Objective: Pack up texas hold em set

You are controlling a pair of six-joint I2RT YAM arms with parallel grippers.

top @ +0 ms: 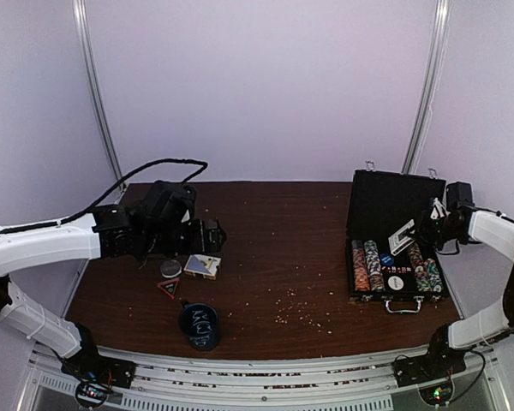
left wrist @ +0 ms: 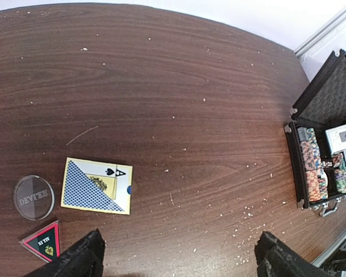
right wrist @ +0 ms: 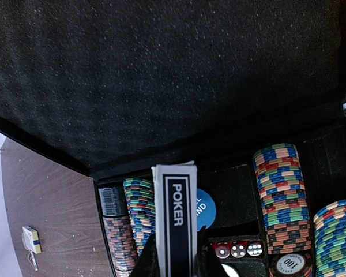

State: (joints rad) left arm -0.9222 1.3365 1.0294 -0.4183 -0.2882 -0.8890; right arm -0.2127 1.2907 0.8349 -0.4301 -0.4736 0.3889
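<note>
Held deck: the card box (right wrist: 174, 225) marked POKER slants downward, its long axis running away from the fingers, over the middle of the open case (top: 392, 205). It possibly hangs clear of the chip rolls (right wrist: 279, 190).
Right gripper (right wrist: 176, 261): pinched narrow on the box's upper end.
Loose deck: the card pack (left wrist: 98, 186) lies flat on the table (left wrist: 190, 104), long axis crosswise, ace of spades up.
Left gripper (left wrist: 177, 249): spread wide and holding nothing, with the pack ahead of it, apart.
Beside the pack: round button (left wrist: 33, 197), triangular marker (left wrist: 41, 240).
</note>
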